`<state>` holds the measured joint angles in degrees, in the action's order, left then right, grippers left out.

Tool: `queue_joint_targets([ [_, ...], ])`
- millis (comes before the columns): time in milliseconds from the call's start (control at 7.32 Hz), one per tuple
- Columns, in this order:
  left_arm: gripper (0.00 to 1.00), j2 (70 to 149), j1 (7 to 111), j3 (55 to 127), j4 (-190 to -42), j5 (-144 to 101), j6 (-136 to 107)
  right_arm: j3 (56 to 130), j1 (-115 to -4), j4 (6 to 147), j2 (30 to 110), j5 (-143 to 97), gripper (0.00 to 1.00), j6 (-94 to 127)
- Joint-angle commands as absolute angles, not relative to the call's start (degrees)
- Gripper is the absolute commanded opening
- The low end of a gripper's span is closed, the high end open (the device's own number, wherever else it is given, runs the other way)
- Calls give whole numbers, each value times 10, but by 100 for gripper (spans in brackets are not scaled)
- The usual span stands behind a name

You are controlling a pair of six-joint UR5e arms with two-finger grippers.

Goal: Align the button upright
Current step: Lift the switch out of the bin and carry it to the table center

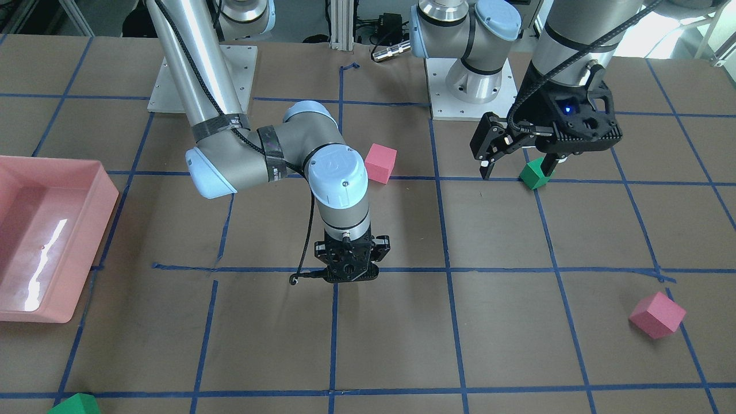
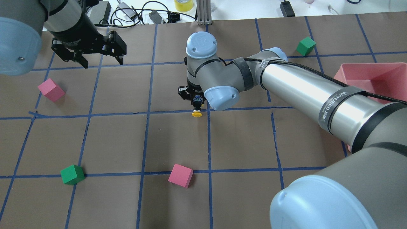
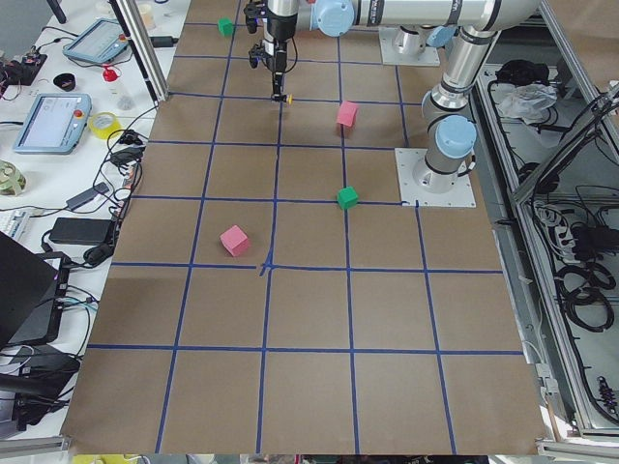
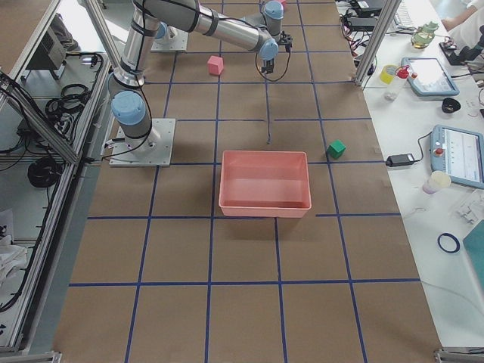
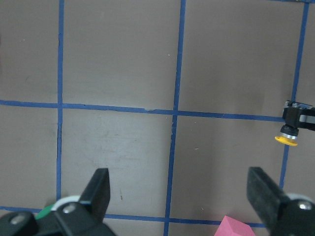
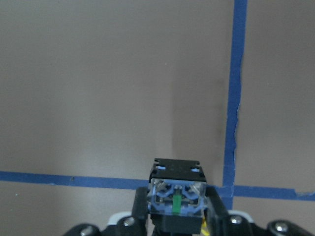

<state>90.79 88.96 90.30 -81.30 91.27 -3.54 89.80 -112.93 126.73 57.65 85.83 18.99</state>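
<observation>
The button shows its yellow cap (image 2: 197, 113) just below my right gripper (image 2: 196, 102), which points down near a blue tape crossing at mid-table. In the right wrist view the gripper (image 6: 176, 219) is shut on the button's black body, and a clear housing with a green piece inside faces the camera. I cannot tell whether the cap touches the table. In the front-facing view the gripper's body (image 1: 348, 267) hides the button. My left gripper (image 2: 103, 63) is open and empty, high over the far left. Its wrist view shows the yellow cap (image 5: 287, 140) at the right edge.
Pink cubes lie at the near middle (image 2: 180, 175) and the left (image 2: 51, 90). Green cubes lie at the near left (image 2: 72, 174) and the far right (image 2: 306, 45). A pink tray (image 2: 369, 65) stands at the right, partly behind my right arm.
</observation>
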Motion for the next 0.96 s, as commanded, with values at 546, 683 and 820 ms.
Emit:
queue_joint_targets([
  [546,100,904,889,911,-810,916,-35,915,-1129,1265,576,876,0,154],
  [683,100,903,890,911,-810,915,-35,916,-1129,1265,576,876,0,154],
  [820,100,900,890,908,-809,922,-34,916,-1129,1265,576,876,0,151],
])
